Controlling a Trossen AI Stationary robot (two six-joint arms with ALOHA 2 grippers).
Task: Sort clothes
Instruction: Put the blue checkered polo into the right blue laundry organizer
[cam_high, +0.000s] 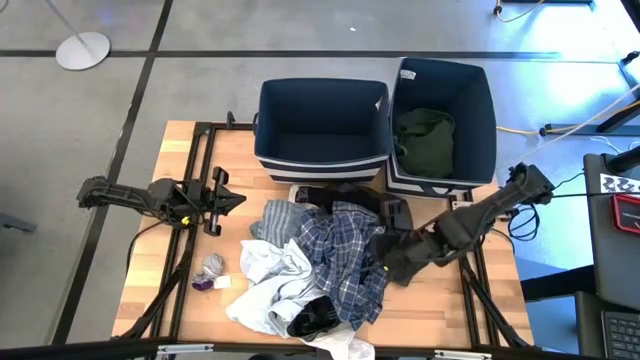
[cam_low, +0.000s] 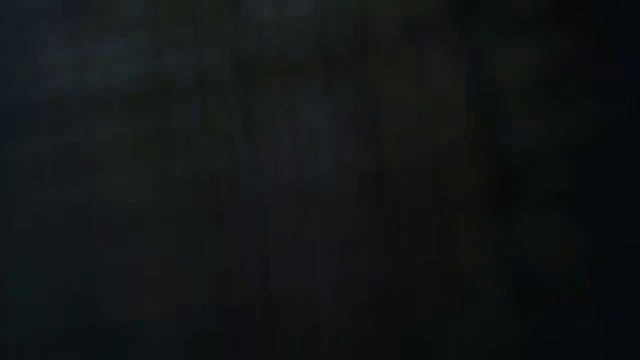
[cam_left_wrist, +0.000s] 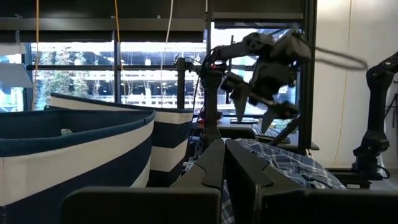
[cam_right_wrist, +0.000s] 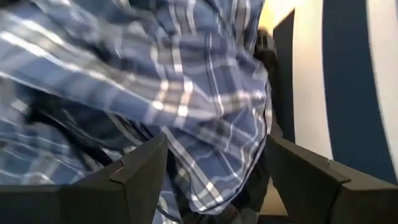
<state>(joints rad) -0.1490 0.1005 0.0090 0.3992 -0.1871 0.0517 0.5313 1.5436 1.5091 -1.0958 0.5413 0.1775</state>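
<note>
The clothes lie in a pile mid-table: a blue-white plaid shirt on top, white pieces at its left, a black item near the front edge and dark pieces by the bins. An olive green top lies in the right navy bin. My right gripper hangs open just above the plaid shirt's right side, one finger to each side of a fold, clear of it in the left wrist view. My left gripper rests shut at the table's left. The low view is dark.
The left navy bin stands at the far edge beside the right one, with nothing in it. A small grey and purple piece lies apart, left of the pile. Bare wood shows along the table's left side and right front corner.
</note>
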